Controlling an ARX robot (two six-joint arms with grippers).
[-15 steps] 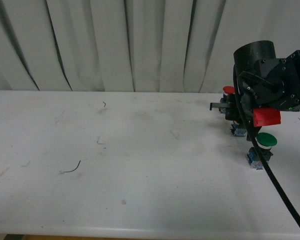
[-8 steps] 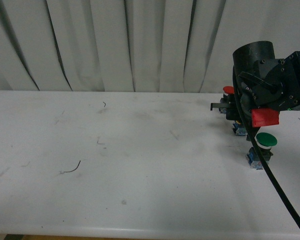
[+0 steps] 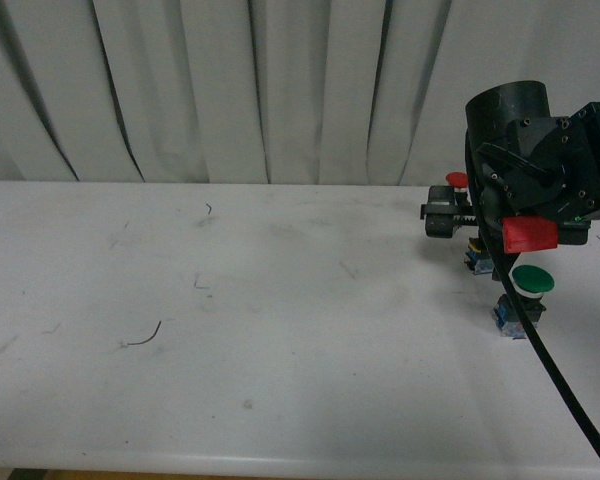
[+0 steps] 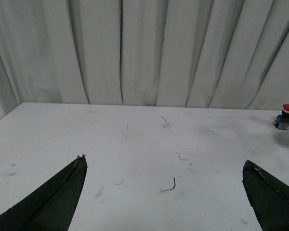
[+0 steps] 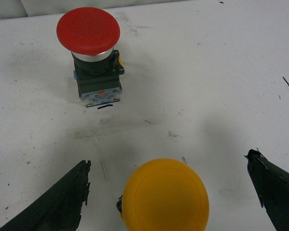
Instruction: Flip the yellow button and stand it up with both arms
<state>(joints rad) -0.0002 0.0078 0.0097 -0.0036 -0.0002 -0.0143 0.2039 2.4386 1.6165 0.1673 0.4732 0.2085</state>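
The yellow button [image 5: 164, 195] shows its round yellow-orange cap towards the right wrist camera, and the cap hides nearly all of its base. My right gripper [image 5: 168, 160] is open, with one black finger [image 5: 62, 202] on each side of the cap and a gap to both. In the front view the right arm [image 3: 540, 170] with its red tag [image 3: 531, 234] covers most of this button. My left gripper [image 4: 164, 162] is open over bare table, far from the buttons, and does not show in the front view.
A red-capped button [image 5: 88, 29] stands upright just beyond the yellow one. A green-capped button [image 3: 532, 280] stands nearer the front, under the right arm. A white table [image 3: 280, 330] carries small wire scraps [image 3: 142, 338]. Grey curtains [image 3: 230, 90] hang behind.
The right gripper has opened wider; its end now shows thicker in front of the red button. The buttons have not moved.
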